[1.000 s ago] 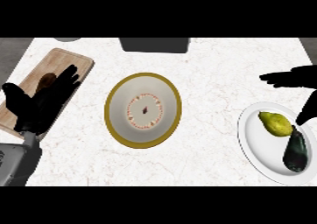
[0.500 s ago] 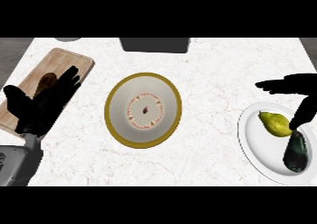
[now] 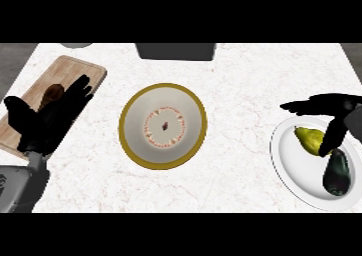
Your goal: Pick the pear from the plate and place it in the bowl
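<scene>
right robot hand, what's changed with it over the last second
The right robot hand has come down and toward the robot over the white plate; its fingers now reach beside the pear, not yet closed on it. The pear, the dark vegetable, the bowl and the resting left robot hand stayed put.

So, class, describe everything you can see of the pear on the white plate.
The pear is yellow-green, smooth-skinned, lying on its side on the white plate at the counter's right. A dark elongated vegetable lies just below it. The right robot hand hangs over it, fingers reaching down at its right side and hiding part of it.
</scene>
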